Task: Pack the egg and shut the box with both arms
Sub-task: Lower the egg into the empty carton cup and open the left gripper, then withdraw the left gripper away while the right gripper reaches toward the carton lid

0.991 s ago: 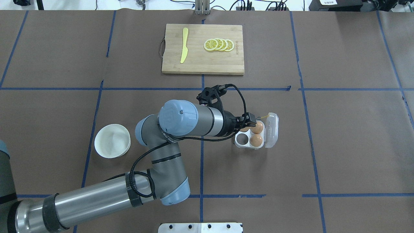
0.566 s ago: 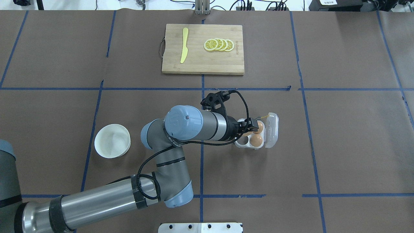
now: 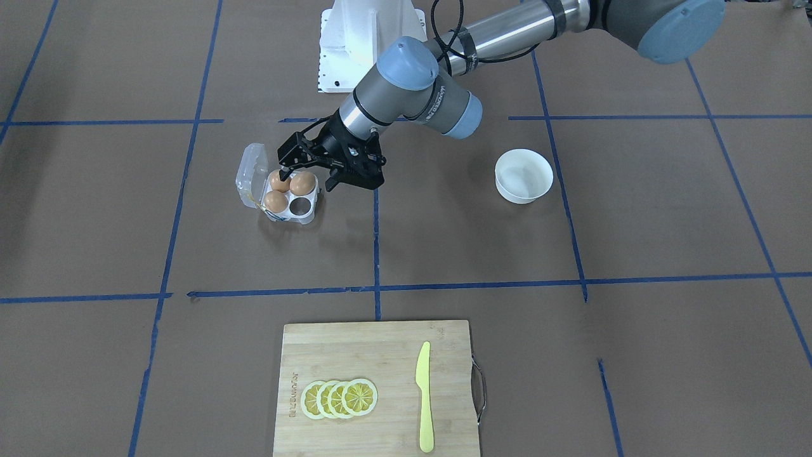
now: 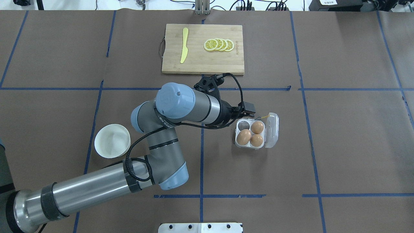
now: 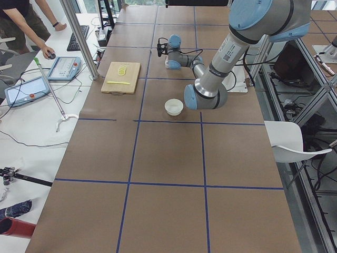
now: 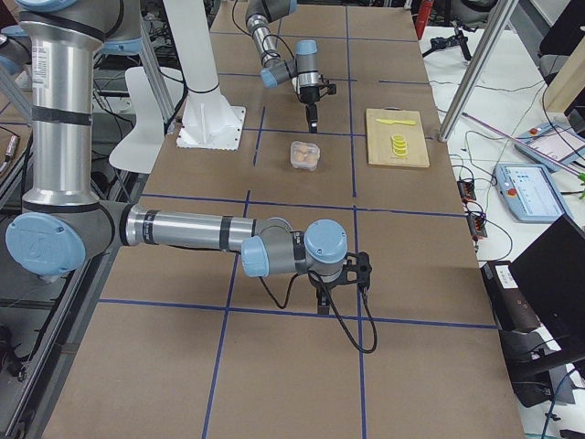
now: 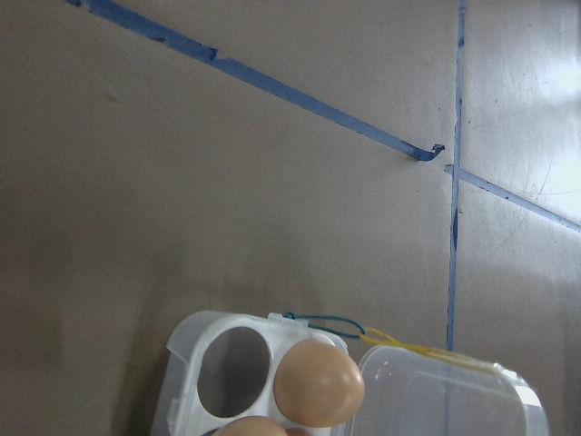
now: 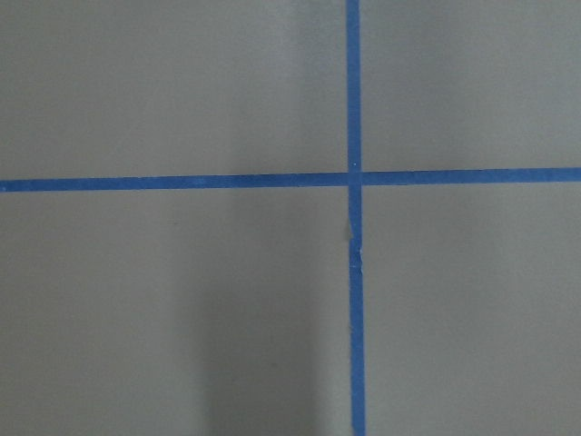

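Observation:
The clear box (image 4: 238, 144) sits right of the table's centre with its lid (image 4: 272, 129) folded open to the right. Three light-brown eggs fill its cups: far right (image 4: 257, 127), near left (image 4: 243, 137) and near right (image 4: 257, 140). The far-left cup (image 4: 243, 124) is empty. My left gripper (image 4: 247, 112) hovers just beyond the box's far-left corner, open and empty; in the front-facing view (image 3: 306, 178) its fingers stand spread above the eggs. The left wrist view shows one egg (image 7: 318, 381) and the empty cup (image 7: 233, 372). My right gripper (image 6: 343, 279) points down at bare table; I cannot tell its state.
A wooden cutting board (image 4: 202, 66) with lemon slices (image 4: 219, 45) and a yellow knife (image 4: 184, 45) lies at the far middle. A white bowl (image 4: 112, 141) stands to the left of my left arm. The white pedestal (image 3: 355, 51) is at my base.
The left gripper lowered onto the box with an egg, let it go in the near-left cup, then opened and drew back up toward the far side.

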`<action>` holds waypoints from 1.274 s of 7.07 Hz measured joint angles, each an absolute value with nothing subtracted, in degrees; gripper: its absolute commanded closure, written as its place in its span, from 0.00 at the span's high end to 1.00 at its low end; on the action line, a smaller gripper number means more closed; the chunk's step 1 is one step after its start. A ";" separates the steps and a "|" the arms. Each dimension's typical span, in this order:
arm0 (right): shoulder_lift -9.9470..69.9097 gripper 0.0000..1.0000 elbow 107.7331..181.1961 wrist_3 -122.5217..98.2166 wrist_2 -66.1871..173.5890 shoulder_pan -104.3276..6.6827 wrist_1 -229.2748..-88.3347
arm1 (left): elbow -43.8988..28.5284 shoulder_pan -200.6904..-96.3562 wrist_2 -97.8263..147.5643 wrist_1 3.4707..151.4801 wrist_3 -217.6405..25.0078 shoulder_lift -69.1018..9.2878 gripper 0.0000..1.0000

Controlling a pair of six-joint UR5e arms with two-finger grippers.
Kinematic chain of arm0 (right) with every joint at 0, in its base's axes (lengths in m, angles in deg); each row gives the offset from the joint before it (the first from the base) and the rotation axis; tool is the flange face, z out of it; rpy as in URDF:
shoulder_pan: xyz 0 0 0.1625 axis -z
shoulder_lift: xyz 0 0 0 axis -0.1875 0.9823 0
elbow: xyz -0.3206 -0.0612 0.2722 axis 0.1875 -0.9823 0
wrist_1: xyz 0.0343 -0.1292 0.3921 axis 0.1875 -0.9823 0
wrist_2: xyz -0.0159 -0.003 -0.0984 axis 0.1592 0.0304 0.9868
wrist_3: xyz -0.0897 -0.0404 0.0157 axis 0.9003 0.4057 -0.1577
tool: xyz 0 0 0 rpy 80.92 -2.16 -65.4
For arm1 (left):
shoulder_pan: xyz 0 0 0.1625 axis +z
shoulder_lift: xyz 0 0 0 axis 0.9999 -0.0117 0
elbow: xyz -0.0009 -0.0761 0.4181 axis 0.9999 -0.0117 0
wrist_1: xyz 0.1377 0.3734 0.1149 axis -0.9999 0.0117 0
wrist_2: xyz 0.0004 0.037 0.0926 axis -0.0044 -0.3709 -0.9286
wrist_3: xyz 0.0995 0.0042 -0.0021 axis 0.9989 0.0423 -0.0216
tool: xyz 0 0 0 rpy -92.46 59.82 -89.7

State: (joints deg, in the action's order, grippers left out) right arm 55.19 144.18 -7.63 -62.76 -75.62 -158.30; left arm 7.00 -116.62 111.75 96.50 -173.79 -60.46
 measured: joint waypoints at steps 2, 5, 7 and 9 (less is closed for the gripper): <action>55.00 0.50 144.20 -24.32 -61.79 -68.61 -145.75 | -0.84 -120.39 115.68 84.77 -170.68 -57.70 1.00; 55.04 0.00 145.65 -43.16 -59.39 -57.30 -131.53 | -16.04 -127.59 117.41 65.28 -160.82 -51.24 1.00; 54.93 0.00 150.37 -49.69 -59.07 -49.77 -130.30 | -21.48 -134.34 117.76 57.98 -154.57 -48.27 1.00; 53.49 0.00 154.90 -55.67 -57.75 -42.76 -130.23 | -23.08 -140.16 118.34 56.48 -148.04 -45.32 1.00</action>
